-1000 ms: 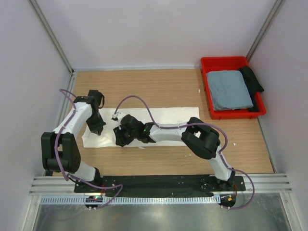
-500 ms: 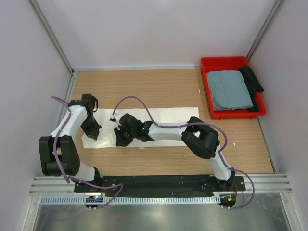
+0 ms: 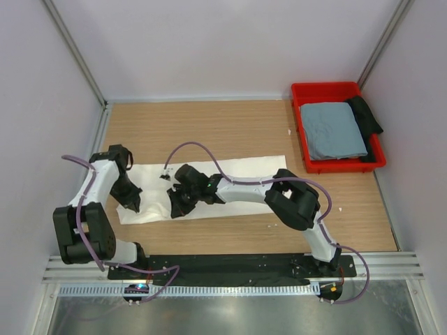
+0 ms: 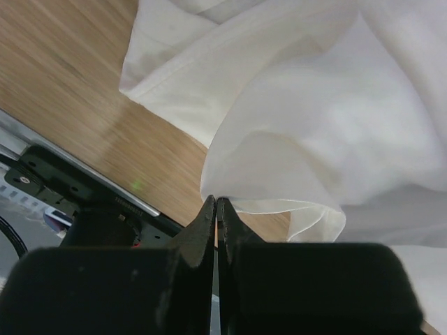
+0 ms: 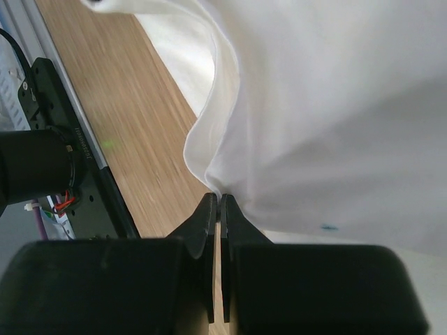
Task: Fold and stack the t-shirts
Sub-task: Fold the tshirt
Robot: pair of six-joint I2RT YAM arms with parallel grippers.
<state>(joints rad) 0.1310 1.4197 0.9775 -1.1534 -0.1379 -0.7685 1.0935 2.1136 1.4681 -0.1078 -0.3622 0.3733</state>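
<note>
The white t-shirt (image 3: 241, 183) lies as a long folded strip across the middle of the table, no print showing. My left gripper (image 3: 132, 203) stands over its left end, and in the left wrist view it (image 4: 216, 204) is shut on a folded edge of the white cloth (image 4: 314, 132). Further right along the near edge, my right gripper (image 3: 178, 207) is shut on a pinch of the same cloth (image 5: 335, 105), seen in its wrist view (image 5: 221, 201). The grey-blue t-shirt (image 3: 334, 130) lies folded in the red bin (image 3: 328, 90).
The red bin stands at the back right corner, with a dark cloth (image 3: 366, 114) along its right side. Bare wooden table (image 3: 209, 125) shows behind the white shirt. A black base rail (image 3: 230, 265) runs along the near edge.
My right gripper has shut on the near edge of the white shirt. The left arm has drawn left and nearer, taking the shirt's left end with it.
</note>
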